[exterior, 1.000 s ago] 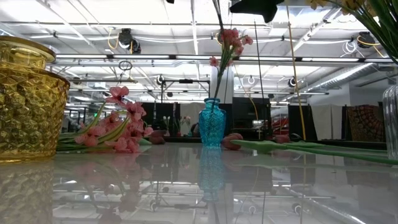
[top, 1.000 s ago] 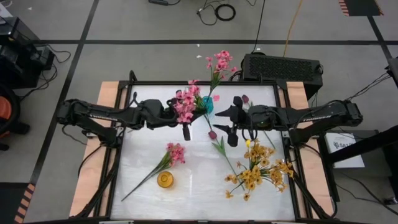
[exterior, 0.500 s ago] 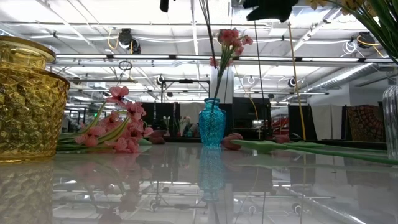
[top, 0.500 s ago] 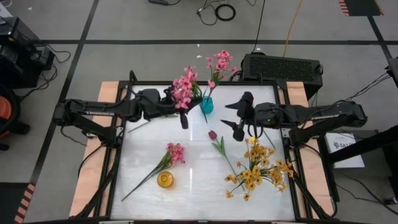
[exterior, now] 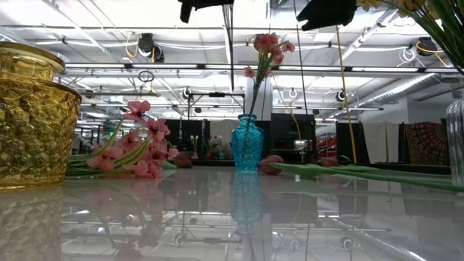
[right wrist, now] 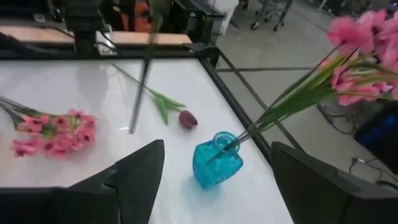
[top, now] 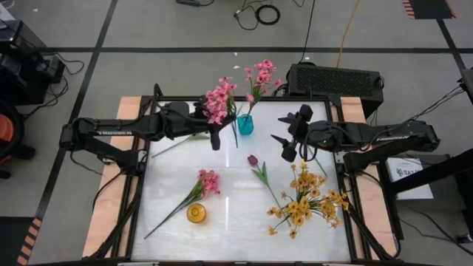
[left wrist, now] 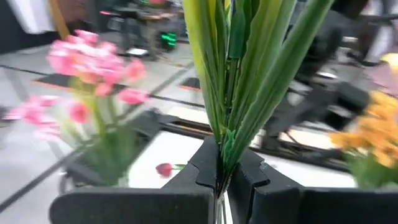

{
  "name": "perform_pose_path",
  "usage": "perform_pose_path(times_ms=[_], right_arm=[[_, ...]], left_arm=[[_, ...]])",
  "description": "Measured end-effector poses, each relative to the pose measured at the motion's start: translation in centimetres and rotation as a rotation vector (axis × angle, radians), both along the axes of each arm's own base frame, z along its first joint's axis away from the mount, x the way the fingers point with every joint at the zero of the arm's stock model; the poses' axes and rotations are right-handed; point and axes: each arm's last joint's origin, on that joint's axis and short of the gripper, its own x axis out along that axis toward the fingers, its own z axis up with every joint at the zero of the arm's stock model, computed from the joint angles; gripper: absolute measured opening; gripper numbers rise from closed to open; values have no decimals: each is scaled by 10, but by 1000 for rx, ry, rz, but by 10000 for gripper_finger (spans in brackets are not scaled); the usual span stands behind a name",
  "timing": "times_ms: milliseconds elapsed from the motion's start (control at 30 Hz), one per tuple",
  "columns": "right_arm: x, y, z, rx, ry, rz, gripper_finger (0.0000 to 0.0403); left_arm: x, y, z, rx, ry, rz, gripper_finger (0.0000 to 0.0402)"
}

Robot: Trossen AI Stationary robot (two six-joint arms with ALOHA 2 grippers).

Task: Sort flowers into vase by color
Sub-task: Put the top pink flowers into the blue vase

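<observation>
My left gripper (top: 216, 131) is shut on a pink flower spray (top: 219, 100), just left of the blue vase (top: 245, 124) at the table's far middle. One pink flower (top: 260, 74) stands in that vase by its stem. My right gripper (top: 285, 133) hovers open to the vase's right, holding nothing. A dark purple tulip (top: 253, 159), another pink spray (top: 207, 181) and a bunch of yellow flowers (top: 307, 199) lie on the table. The yellow vase (top: 196, 213) stands near the front edge. My left gripper pinches the pink spray's green stem (left wrist: 222, 149) between its two fingers, where the long leaves branch off. The fingers come in about level from the table's left and lie across the stem. The spray stands roughly upright and clear of the table, its lower stem (exterior: 230, 43) hanging below the fingers.
A black box (top: 334, 80) sits beyond the table's far right corner. The bare white tabletop (top: 236, 214) lies between the yellow vase and the yellow flowers. A clear glass vessel (exterior: 455, 141) shows at the right edge of the low view.
My left gripper has carried the pink spray toward the table's far edge and up beside the blue vase; the spray stays upright and clear of the table. My right gripper has drawn back toward the table's right edge, away from the spray.
</observation>
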Motion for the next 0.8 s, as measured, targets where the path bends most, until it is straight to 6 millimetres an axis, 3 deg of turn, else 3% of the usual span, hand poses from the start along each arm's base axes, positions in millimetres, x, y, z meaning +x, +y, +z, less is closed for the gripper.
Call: perform_pose_path(times_ms=[267,500,800], right_arm=[[-1,0,7,2,-61,10,285],[-1,2,6,10,-51,42,285],[-1,2,6,-4,-43,51,285]], left_arm=[[3,24,11,-3,-170,212,17],[9,60,-2,-2,-148,275,17],[24,74,-22,-2,-103,271,17]])
